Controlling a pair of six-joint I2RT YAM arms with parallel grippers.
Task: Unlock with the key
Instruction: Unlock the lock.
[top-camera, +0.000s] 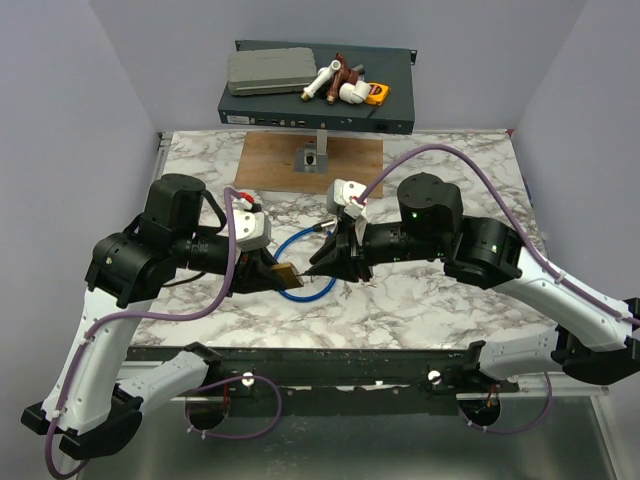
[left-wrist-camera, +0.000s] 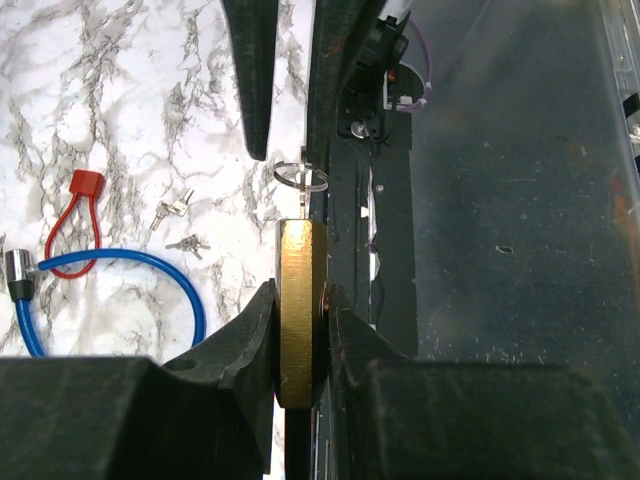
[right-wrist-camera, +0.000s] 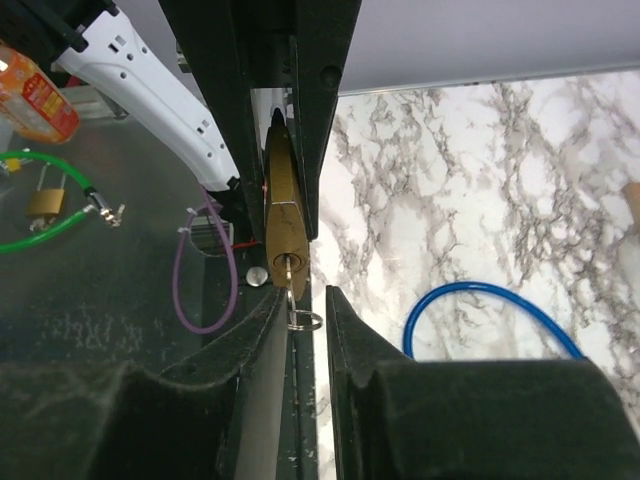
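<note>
Here we are above the near part of the marble table (top-camera: 430, 305), both arms drawn in toward each other. The left gripper (left-wrist-camera: 300, 292) is clenched hard on the brass padlock (left-wrist-camera: 296, 250), a finger flat on each face, holding it edge-up off the surface. And there's the key (right-wrist-camera: 291, 276): it sits in the keyhole at the padlock's end, and its little wire ring (left-wrist-camera: 300, 178) pokes out toward the other arm. The right gripper (right-wrist-camera: 305, 296) is right on it, a finger on either side of that ring. Its jaws are narrow but parted, with a sliver of light beside the ring, so there's no clamp on it yet. Down on the marble lies the blue cable (left-wrist-camera: 120, 262) in a loop. Just beyond it sits a red loop strap (left-wrist-camera: 85, 185), with two tiny loose keys (left-wrist-camera: 172, 208) beside it.
</note>
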